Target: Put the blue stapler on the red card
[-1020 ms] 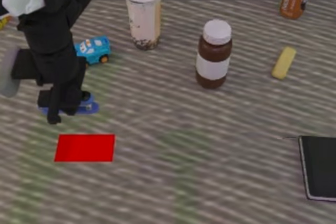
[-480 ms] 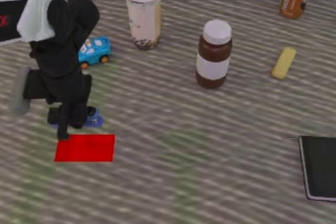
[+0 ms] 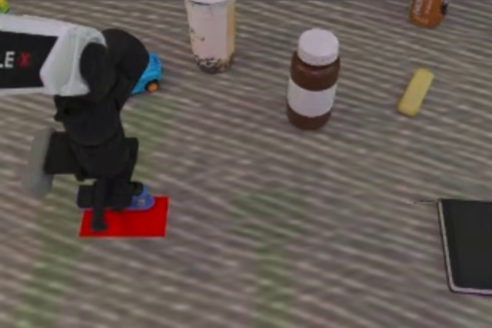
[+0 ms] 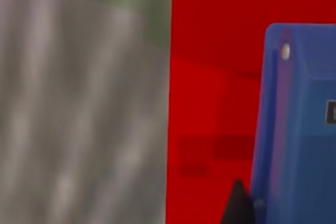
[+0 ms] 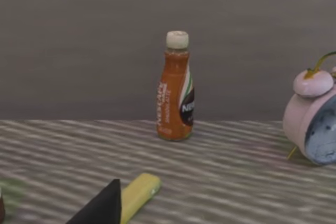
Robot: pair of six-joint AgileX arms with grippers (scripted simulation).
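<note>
Our left gripper (image 3: 104, 209), pinching the blue stapler (image 3: 141, 200) over the red card's (image 3: 146, 220) far edge, should in our judgement carry it toward the card's centre before lowering and releasing, so no end overhangs the card.

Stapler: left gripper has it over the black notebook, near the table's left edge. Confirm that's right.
Not right. The left gripper holds the stapler over the red card, not a black notebook, as the top view and left wrist view show. The spot near the table's left edge is correct.
</note>
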